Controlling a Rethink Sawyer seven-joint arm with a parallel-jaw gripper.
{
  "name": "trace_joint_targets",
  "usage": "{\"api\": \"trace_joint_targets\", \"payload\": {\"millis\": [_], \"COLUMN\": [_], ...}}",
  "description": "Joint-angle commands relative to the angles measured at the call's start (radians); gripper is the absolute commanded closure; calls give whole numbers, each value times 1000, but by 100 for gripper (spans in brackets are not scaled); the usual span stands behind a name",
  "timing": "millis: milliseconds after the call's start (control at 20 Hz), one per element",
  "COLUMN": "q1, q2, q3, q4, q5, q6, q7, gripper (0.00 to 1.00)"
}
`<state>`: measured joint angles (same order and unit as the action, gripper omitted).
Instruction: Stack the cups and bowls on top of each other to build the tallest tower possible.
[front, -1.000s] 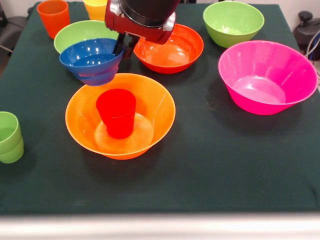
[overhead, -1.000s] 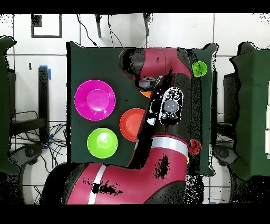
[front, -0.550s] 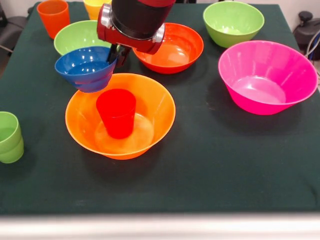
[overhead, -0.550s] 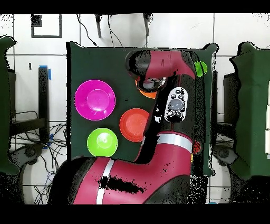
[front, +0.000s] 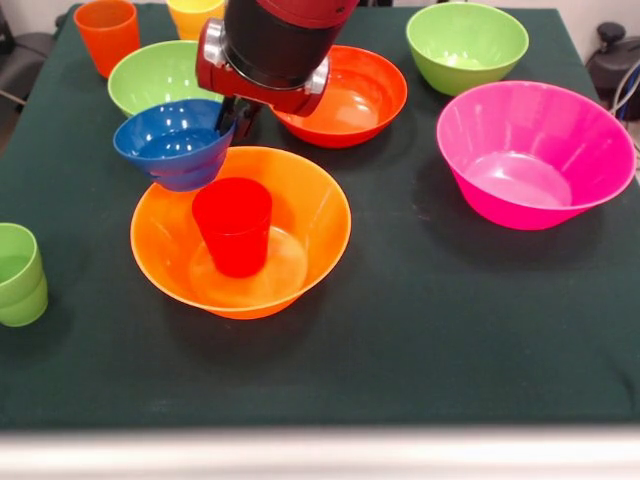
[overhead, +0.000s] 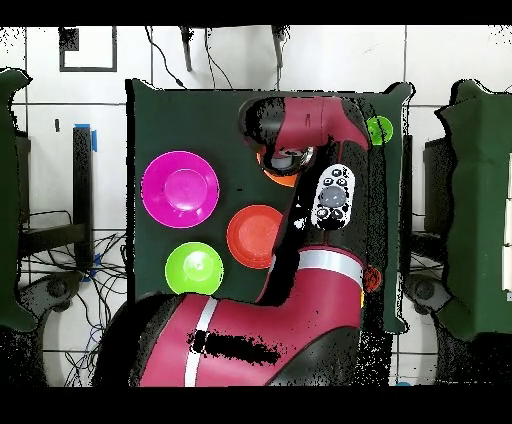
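Your gripper (front: 238, 112) pinches the blue bowl (front: 175, 143) by its rim, tilted and off-centre from the red cup (front: 232, 225), so it may slide off.

I see small blue bowl (front: 175, 144) held tilted above large orange bowl (front: 240, 230) rim; red cup (front: 232, 225) inside, seemingly upright.

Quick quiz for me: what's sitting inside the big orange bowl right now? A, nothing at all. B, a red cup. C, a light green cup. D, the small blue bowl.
B: the red cup stands inside the large orange bowl, while the small blue bowl is held at its rim by the gripper, up beside the orange bowl's edge.
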<state>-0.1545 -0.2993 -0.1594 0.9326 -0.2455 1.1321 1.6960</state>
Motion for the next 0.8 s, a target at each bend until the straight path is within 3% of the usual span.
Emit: {"api": "trace_joint_targets", "payload": {"millis": [50, 800], "q1": [-18, 12], "q2": [69, 65], "q3": [127, 124], "q4": [-29, -39], "q5": [-16, 0], "q6": [-11, 24], "q7": [-100, -69], "gripper": [100, 100]}}
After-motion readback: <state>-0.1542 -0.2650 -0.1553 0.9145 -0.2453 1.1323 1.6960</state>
